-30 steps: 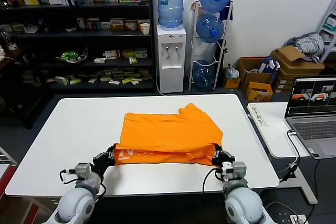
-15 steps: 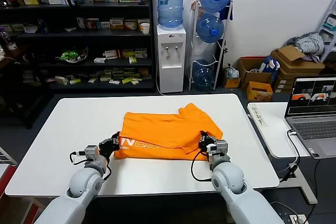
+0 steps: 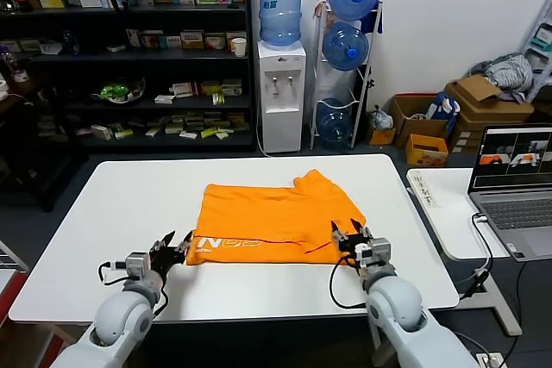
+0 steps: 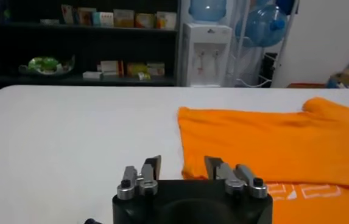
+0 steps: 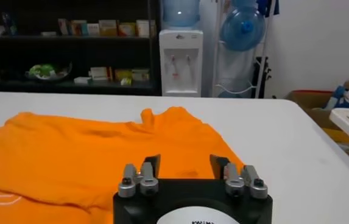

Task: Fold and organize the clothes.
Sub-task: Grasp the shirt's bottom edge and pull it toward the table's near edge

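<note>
**Both hands standing open at the near hem of the half-folded shirt**

The orange T-shirt [image 3: 274,228] is lying in the middle of the white counter [image 3: 121,213], its near edge doubled over so the white lettering [image 3: 226,245] is showing along the near left part. One sleeve is poking out at the far right corner, so the shape is not yet a tidy rectangle.

The left hand [image 3: 170,246] is hovering just beside the near left corner, fingers spread wide and holding nothing. The right hand [image 3: 353,236] is sitting at the near right corner, likewise wide and empty; both wrist views are showing clear gaps between the fingers with cloth lying beyond them.

To my eye a fold has been laid and the next one is waiting. Doing it well is probably meaning pinching both layers together at matching spots, lifting evenly so the fold stays square, and tucking in that stray sleeve before going on.
</note>
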